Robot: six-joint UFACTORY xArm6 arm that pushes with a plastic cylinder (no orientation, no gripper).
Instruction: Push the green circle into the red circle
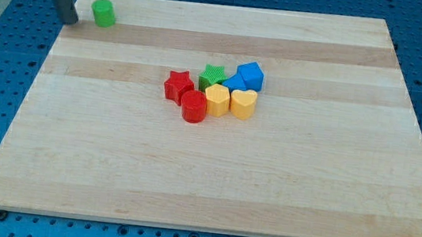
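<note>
**Approach step: tip set behind the green circle, push not yet begun**

While the small green cylindrical block, the green circle (pixel 104 13), sits alone near the top-left corner of the pale wooden tabletop (pixel 282 190), my tip (pixel 72 20) rests just beside it on the view's left. Tip and block do not touch; a clear gap of wood shows between them. The end effector is a plain dark rod with no jaws, so apart or together does not apply; it clamps nothing.

The red cylindrical block, the red circle (pixel 193 107), lies well apart, toward the view's centre, at the lower-left edge of a tight cluster: red star block (pixel 176 85) touching it above-left, yellow block (pixel 217 100) touching on its right, then a yellow heart block (pixel 244 103), a green star block (pixel 213 76) and two blue blocks (pixel 245 78) behind.

Judgement: this is the start of the push. The line to the target runs down and to the view's right, so the tip wants to sit more above-left of the green circle. Risk: a round block may slip off the tip, or strike the red star first.
</note>
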